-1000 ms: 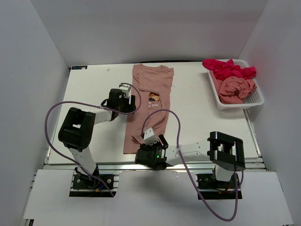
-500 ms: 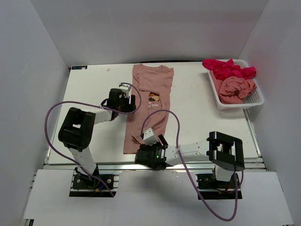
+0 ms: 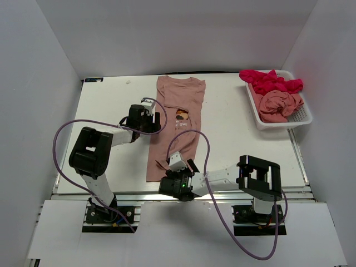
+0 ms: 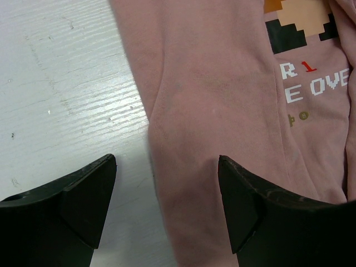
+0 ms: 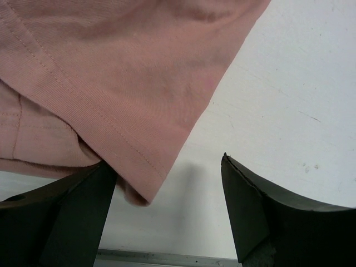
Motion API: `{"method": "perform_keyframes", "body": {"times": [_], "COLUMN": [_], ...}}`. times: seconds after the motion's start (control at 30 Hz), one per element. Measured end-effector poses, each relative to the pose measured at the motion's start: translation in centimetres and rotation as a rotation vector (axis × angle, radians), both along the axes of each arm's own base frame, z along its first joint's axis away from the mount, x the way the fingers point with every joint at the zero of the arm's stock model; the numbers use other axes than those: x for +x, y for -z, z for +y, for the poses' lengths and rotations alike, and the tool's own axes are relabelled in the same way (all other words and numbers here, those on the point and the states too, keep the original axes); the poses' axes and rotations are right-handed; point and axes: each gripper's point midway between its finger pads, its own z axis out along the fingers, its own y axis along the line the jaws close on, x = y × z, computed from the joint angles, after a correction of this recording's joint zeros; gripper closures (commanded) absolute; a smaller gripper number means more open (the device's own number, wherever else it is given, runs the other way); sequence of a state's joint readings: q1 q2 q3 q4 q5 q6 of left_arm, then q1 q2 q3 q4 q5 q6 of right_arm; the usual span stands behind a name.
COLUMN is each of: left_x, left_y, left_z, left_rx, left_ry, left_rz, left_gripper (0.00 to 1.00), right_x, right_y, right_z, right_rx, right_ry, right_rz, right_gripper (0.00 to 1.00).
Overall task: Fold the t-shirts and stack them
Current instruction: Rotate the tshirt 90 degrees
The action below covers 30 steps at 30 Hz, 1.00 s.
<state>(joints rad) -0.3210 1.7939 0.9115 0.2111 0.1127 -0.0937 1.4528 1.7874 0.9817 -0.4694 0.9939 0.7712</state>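
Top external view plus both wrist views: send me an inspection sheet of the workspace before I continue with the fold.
Surface: white table, lightly scuffed.
Job's things: pink printed t-shirt lies mid-table, folded into a long narrow strip with the print showing. A magenta-red t-shirt and a second pink t-shirt sit crumpled in the basket.
Clutter: white mesh basket at the far right corner.
Grippers: left jaws open, straddling the strip's left edge. Right jaws open at its near corner. Neither grips cloth.
Cables: right arm's purple cable loops above the strip. Left arm's purple cable loops beside the table's left edge.
Surroundings: plain white walls.
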Motion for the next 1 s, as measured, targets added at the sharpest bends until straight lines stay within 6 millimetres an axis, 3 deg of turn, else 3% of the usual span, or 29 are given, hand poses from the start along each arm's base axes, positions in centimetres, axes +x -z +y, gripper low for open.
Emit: {"method": "perform_keyframes", "body": {"times": [0.53, 0.8, 1.0], "left_x": [0.0, 0.0, -0.2], "left_y": [0.0, 0.0, 0.1], "left_z": [0.0, 0.0, 0.1], "left_rx": [0.001, 0.001, 0.003], "left_ry": [0.000, 0.000, 0.000], "left_rz": [0.001, 0.002, 0.008], "left_gripper": [0.17, 0.17, 0.17], "right_x": [-0.1, -1.3, -1.4], "right_y": [-0.3, -1.4, -1.5], "right_z": [-0.9, 0.7, 0.7], "right_rx": [-0.037, -0.013, -0.014], "right_ry": [0.005, -0.026, -0.026], "right_rz": [0.013, 0.010, 0.004], "right_gripper": [0.20, 0.20, 0.20]}}
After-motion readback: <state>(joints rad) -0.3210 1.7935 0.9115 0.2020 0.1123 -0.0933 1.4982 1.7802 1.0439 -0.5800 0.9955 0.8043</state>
